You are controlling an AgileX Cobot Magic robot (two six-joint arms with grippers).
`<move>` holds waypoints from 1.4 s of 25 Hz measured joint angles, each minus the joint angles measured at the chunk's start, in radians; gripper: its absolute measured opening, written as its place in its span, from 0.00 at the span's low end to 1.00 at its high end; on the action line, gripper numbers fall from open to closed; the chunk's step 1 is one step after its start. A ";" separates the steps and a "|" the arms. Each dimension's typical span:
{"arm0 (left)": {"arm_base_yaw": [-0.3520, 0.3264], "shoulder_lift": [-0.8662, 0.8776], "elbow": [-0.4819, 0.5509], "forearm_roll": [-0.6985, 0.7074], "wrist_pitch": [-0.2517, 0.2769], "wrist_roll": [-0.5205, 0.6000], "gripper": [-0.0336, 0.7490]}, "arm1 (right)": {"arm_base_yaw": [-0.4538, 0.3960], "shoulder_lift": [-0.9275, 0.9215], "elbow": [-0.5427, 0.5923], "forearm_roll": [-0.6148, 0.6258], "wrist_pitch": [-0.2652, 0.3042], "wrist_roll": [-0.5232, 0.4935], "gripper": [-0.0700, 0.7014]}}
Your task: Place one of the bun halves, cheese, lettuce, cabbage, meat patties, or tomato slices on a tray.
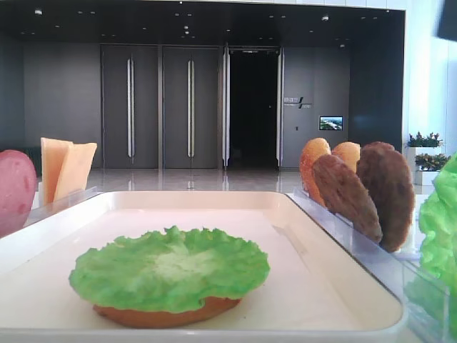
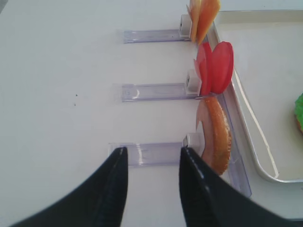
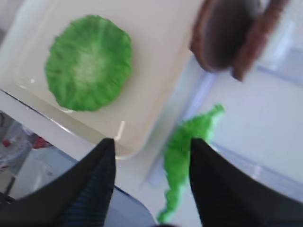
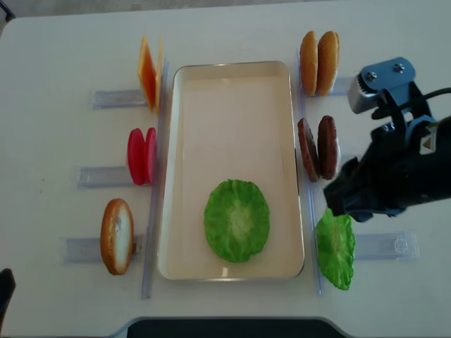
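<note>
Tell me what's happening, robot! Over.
Right claw open, empty, above the spare lettuce. Left claw partly open, empty. Lettuce leaf on bun in tray. Nothing blocking.

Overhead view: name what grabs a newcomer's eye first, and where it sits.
The bright green lettuce lies flat at the near end of the cream tray; the low front view shows a bun half under it. Right of the tray, the black right gripper hangs open above the rack holding a second lettuce leaf, beside two upright meat patties.
</note>
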 joint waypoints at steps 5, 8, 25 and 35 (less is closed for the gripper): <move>0.000 0.000 0.000 0.000 0.000 0.000 0.40 | 0.000 -0.119 0.000 -0.299 0.210 0.232 0.57; 0.000 0.000 0.000 0.000 0.000 0.000 0.40 | 0.000 -0.165 0.000 -0.358 0.301 0.263 0.57; 0.000 0.000 0.000 0.000 0.000 0.000 0.40 | -0.455 -0.191 0.000 -0.358 0.351 0.127 0.57; 0.000 0.000 0.000 0.000 0.000 0.000 0.40 | -0.511 -0.256 0.000 -0.350 0.353 0.122 0.57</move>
